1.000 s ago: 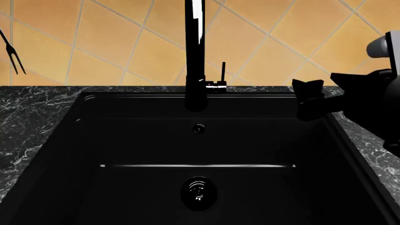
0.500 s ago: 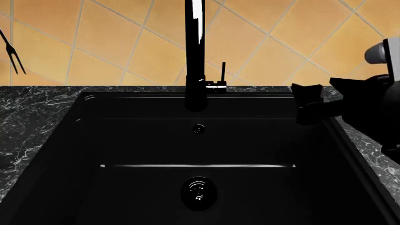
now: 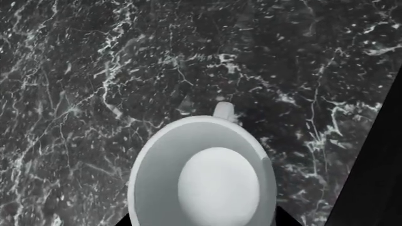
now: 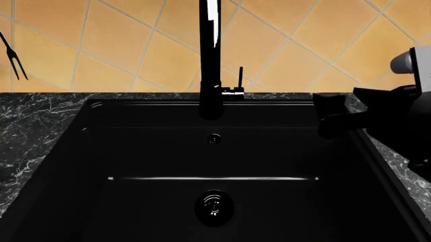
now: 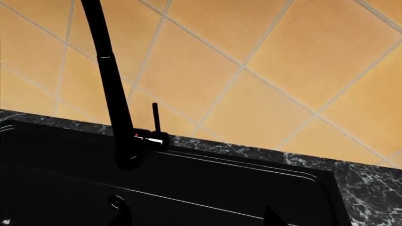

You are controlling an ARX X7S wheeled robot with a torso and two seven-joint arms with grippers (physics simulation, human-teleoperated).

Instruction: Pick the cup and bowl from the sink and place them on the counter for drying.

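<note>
Black sink (image 4: 101, 151) fills view, round drain (image 4: 214, 207) in basin floor. Tall black faucet (image 4: 210, 60) at back rim, centre. Marble counter (image 4: 37, 121) flanks basin. Right gripper (image 4: 331, 115) over back-right sink corner. Fork (image 4: 13, 55) on tiled wall, far left.

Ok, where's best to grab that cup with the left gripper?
Probably across its round body from above: the cup is upright, mouth open to the camera. Stay clear of the side where its handle sticks out.
</note>
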